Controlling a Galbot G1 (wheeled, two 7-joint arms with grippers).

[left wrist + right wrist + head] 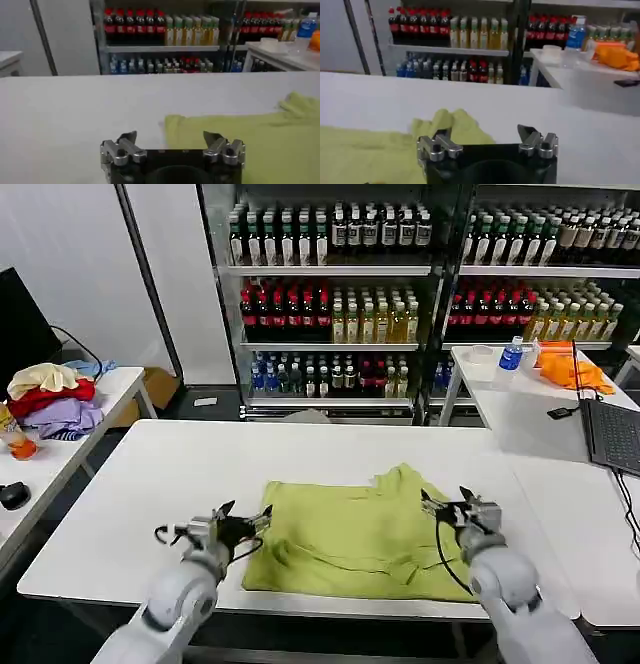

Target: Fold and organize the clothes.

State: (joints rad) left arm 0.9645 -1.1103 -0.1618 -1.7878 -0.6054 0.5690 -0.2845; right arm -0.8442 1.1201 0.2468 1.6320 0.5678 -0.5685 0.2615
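Positioning for a fold, I judge: the lime short-sleeved T-shirt of soft thin fabric [360, 534] lies partly folded on the white table [140, 484]. My left gripper [243, 522] and right gripper [445, 507] flank its edges, jaws wide, holding nothing. Next move: pinch both edges evenly; thin cloth wrinkles.

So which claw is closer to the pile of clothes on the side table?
Left. The left claw sits at the shirt's left edge, nearer the pile; the right claw is at its far edge.
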